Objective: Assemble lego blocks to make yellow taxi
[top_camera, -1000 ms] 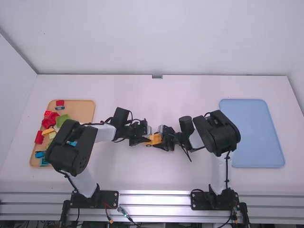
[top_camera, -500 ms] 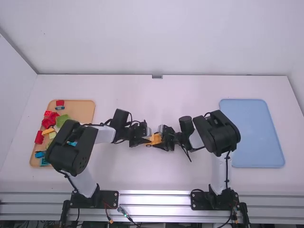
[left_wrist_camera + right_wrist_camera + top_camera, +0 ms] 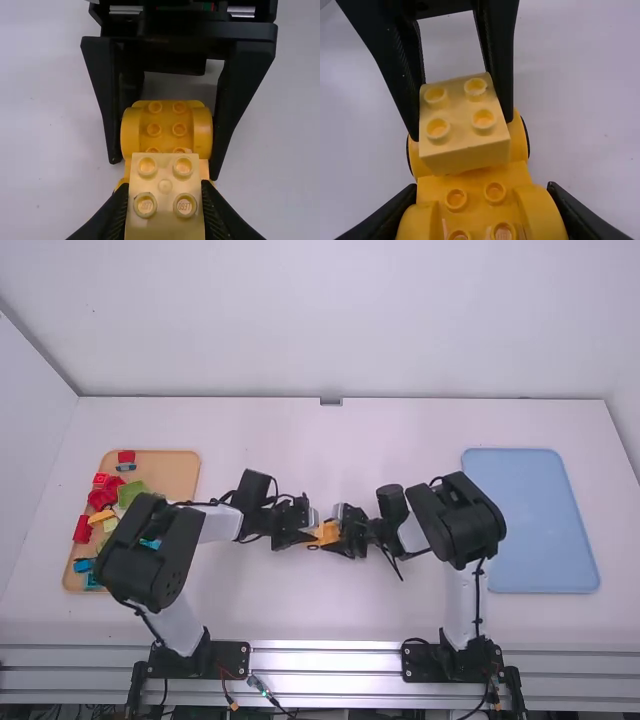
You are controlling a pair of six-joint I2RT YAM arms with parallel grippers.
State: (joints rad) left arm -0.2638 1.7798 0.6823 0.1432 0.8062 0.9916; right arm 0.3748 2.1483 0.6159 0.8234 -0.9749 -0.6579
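Note:
Mid-table, my left gripper and my right gripper face each other around the orange-yellow car body. In the left wrist view the left gripper is shut on a pale yellow four-stud block, which overlaps the near part of the car body. From the right wrist view, the right gripper is shut on the car body, and the pale block is over its far end, near the wheels. Whether block and body touch, I cannot tell.
An orange-brown tray with red, green, blue and yellow pieces stands at the left, partly covered by the left arm. On the right lies a blue tray. Bare white table surrounds the grippers.

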